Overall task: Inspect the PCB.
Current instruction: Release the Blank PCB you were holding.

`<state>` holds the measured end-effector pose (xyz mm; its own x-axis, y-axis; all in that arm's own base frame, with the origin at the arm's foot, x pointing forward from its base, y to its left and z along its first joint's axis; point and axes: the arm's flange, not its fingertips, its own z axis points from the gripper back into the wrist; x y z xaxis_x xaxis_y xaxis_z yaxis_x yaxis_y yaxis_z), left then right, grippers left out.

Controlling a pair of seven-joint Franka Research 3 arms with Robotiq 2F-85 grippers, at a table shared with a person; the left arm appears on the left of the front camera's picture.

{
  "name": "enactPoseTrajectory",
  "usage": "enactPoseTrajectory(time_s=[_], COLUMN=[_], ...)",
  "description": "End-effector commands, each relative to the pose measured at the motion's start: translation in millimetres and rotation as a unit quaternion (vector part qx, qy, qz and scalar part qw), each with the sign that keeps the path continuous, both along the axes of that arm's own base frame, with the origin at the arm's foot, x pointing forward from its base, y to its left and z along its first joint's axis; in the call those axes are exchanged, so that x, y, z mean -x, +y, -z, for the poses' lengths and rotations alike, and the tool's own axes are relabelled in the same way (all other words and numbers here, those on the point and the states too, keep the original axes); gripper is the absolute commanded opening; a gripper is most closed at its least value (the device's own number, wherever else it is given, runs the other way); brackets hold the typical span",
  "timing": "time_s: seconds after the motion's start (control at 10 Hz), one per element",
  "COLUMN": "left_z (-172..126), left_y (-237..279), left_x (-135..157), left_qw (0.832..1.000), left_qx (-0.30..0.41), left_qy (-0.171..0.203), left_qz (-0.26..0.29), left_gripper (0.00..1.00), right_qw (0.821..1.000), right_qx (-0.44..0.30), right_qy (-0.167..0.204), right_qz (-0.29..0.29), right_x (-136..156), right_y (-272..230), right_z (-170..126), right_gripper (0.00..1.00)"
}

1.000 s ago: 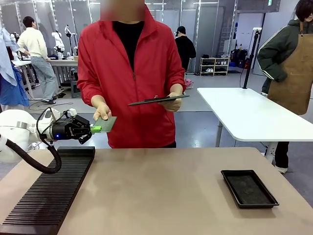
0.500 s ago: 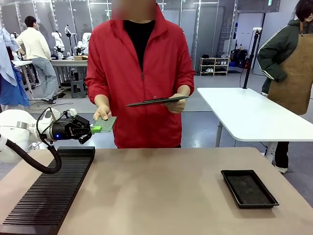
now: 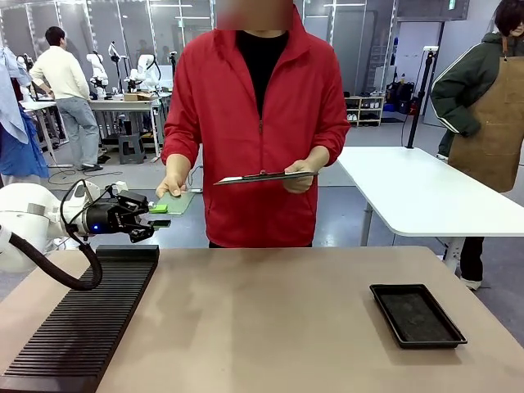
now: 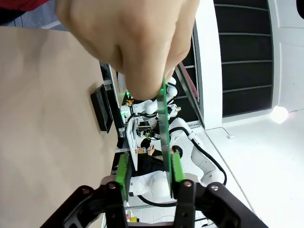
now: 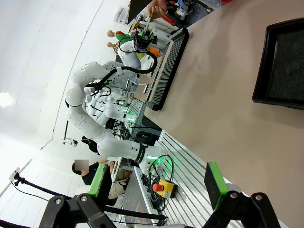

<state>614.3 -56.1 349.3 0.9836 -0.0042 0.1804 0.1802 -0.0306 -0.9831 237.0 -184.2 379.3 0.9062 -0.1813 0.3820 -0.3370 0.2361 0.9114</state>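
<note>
Front view, left arm side: left claw [image 3: 160,215] hangs in the air past the far edge of the tabletop [image 3: 278,327], at about 9 o'clock in the picture, pointing toward the person.
- Its green pads are spread one above the other, with a clear gap between them.

PCB [image 3: 178,202]: off the tabletop, lying nearly flat in the air.
- The person's hand [image 3: 172,187] pinches it from above.
- Its near edge reaches in between the left claw's pads.

Left wrist view: the PCB [image 4: 164,118] shows edge-on as a thin green line, running from the hand [image 4: 128,42] at 12 o'clock down between the pads of the left claw [image 4: 149,166].
- It sits close against the 3 o'clock pad; contact there is unclear.
- It is well clear of the 9 o'clock pad, so the claw is not pinching it.

The person's other hand [image 3: 300,175] holds a dark clipboard [image 3: 266,175] level at waist height, at 3 o'clock of the PCB.

On the tabletop:
- black slotted rack [image 3: 82,319] at 8 o'clock
- black shallow tray [image 3: 417,315] at 4 o'clock

Right wrist view: right claw [image 5: 156,185] is spread wide with nothing between its pads. The tray [image 5: 280,61] lies at 2 o'clock in that view.
</note>
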Motion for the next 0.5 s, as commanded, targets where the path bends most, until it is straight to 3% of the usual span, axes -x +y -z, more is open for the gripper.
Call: enactPoseTrajectory(time_s=[0.0, 0.2, 0.3, 0.4], left_z=[1.3, 2.1, 2.4, 2.4], left_y=[1.5, 2.4, 3.0, 3.3], left_x=[0.4, 0.4, 0.6, 0.7], left_qw=[1.0, 1.0, 1.0, 1.0], left_qx=[0.007, 0.005, 0.007, 0.009], left_qy=[-0.003, -0.002, -0.003, -0.005], left_qz=[0.006, 0.008, 0.009, 0.01], left_gripper=[0.81, 1.0, 0.84, 1.0], right_qw=[1.0, 1.0, 1.0, 1.0], right_qx=[-0.004, -0.004, -0.004, -0.004], right_qy=[-0.005, -0.005, -0.005, -0.005], right_qz=[-0.001, -0.001, -0.001, -0.001], right_x=[0.4, 0.4, 0.4, 0.4], right_y=[-0.3, -0.3, -0.3, -0.3], right_z=[-1.5, -1.5, -1.5, -1.5], right_gripper=[1.0, 1.0, 1.0, 1.0])
